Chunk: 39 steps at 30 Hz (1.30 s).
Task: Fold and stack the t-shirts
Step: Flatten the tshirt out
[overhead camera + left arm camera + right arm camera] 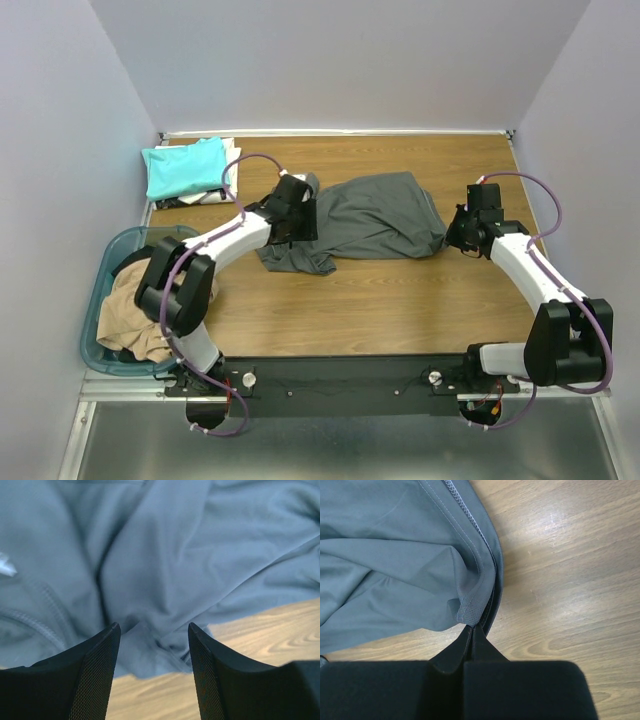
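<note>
The dark grey t-shirt [375, 215] lies crumpled on the middle of the wooden table. My right gripper [452, 238] is shut on its hemmed right edge [470, 607], pinching the stitched hem between the fingertips. My left gripper [292, 232] is open at the shirt's left end, its fingers [102, 655] standing either side of a grey fold [150, 645] without closing on it. A folded teal t-shirt [185, 166] lies on a white one [212, 196] at the back left. A tan t-shirt [128, 318] sits in the basket.
A blue-green plastic basket [95, 300] stands at the left edge, holding the tan shirt and some dark cloth. The walls close in on the left, right and back. Bare wood shows in front of the grey shirt [400, 300].
</note>
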Each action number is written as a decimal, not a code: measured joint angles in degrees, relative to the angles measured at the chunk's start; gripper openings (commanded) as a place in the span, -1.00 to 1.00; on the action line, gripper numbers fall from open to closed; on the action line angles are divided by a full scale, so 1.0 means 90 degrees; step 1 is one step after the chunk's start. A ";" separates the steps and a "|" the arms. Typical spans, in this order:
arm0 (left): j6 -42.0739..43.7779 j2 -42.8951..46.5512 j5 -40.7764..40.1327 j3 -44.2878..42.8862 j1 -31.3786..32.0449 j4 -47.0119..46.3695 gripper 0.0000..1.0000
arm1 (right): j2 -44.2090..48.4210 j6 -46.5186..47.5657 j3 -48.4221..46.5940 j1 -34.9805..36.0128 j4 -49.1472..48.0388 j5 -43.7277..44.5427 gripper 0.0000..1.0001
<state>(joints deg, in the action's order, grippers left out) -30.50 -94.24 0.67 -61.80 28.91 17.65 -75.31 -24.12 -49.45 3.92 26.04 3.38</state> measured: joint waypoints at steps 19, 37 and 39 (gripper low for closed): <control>0.0274 -0.0998 -0.1413 -0.0763 0.0629 0.1154 0.06 | -0.0015 -0.0056 0.0002 0.0000 -0.0005 -0.0022 -0.99; 0.0250 -0.1078 -0.1877 -0.1088 0.0661 0.1824 -1.00 | 0.0097 -0.0056 -0.0199 0.0000 0.0141 -0.0027 -0.99; 0.0231 -0.0974 -0.1938 -0.1307 0.0605 0.1960 -1.00 | 0.0097 -0.0053 -0.0457 0.0000 0.0236 -0.0024 -0.99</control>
<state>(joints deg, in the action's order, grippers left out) -28.42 -103.00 -16.78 -73.56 34.35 35.29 -74.43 -24.60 -53.56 3.92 28.16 3.16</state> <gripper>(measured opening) 0.007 0.009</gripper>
